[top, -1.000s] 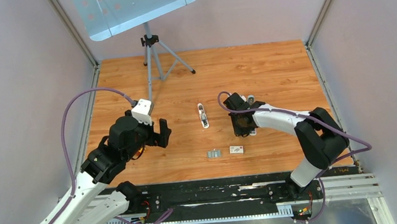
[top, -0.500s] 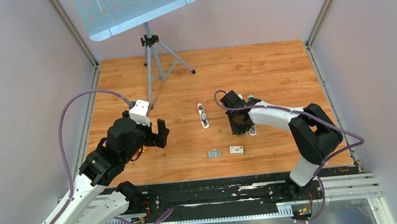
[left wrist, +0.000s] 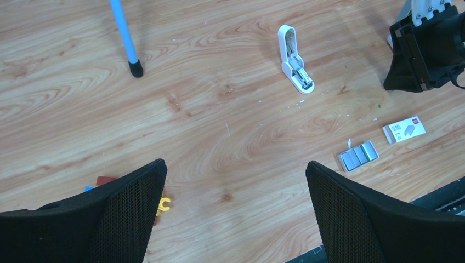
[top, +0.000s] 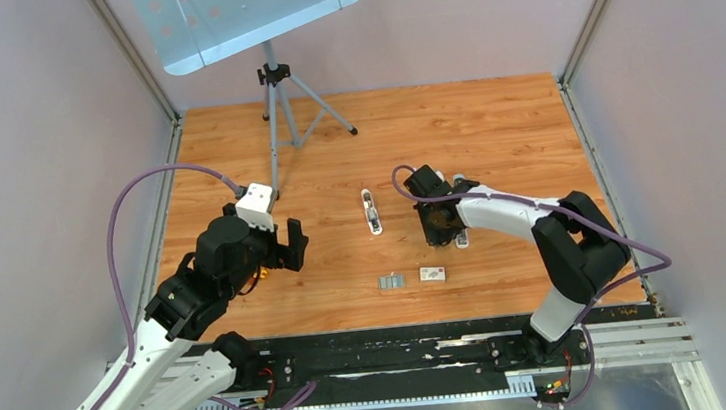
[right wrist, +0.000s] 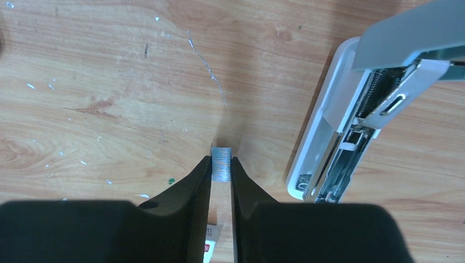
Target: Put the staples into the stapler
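My right gripper [right wrist: 221,162] is shut on a short grey strip of staples [right wrist: 221,166], held just above the wood. To its right lies a white stapler [right wrist: 329,137] with its grey lid raised and its metal channel exposed. From above, that stapler [top: 462,240] shows partly under my right gripper [top: 439,233]. A second small white stapler [top: 372,211] [left wrist: 295,60] lies at mid-table. A flat block of staples [top: 392,282] [left wrist: 358,155] rests near the front edge. My left gripper [top: 292,244] [left wrist: 234,164] hangs open over bare wood, left of these.
A white printed box [top: 433,275] [left wrist: 404,130] lies right of the staple block. A tripod [top: 277,113] with a tilted panel stands at the back left, one leg [left wrist: 125,35] in the left wrist view. A yellow piece [left wrist: 162,205] lies by my left finger.
My right gripper has hardly moved, still beside the open stapler. The left arm has hardly moved.
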### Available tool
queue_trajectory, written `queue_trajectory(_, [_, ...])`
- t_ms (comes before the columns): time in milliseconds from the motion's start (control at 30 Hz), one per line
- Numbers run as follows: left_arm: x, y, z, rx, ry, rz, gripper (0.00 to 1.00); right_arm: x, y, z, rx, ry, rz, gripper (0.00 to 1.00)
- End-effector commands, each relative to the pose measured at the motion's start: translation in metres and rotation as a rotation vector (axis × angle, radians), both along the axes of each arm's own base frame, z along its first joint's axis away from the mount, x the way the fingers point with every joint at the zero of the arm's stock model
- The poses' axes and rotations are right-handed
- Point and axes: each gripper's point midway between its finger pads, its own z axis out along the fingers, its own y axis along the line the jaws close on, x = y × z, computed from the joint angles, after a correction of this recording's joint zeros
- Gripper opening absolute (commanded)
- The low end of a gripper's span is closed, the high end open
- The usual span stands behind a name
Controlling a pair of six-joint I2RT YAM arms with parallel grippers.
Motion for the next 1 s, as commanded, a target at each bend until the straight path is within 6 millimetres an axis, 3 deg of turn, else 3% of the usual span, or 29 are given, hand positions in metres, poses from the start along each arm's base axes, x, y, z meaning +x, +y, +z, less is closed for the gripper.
queue_trajectory(0, [0.002,0.004,-0.003,0.024,-0.008,0.009,1.0,-0.004,-0.01,0.015,-0.033,-0.016,0.021,0.19])
queue_trajectory(267, [0.002,0.006,-0.002,0.027,-0.012,0.018,1.0,0.005,-0.031,0.039,-0.038,-0.074,-0.021,0.18])
queue_trajectory(567, [0.002,0.006,-0.002,0.027,-0.014,0.018,1.0,0.008,-0.067,0.05,-0.034,-0.086,-0.096,0.19])
queue_trajectory(967, [0.003,0.008,-0.002,0.033,-0.014,0.024,1.0,0.006,-0.075,0.033,-0.029,-0.037,-0.116,0.19])
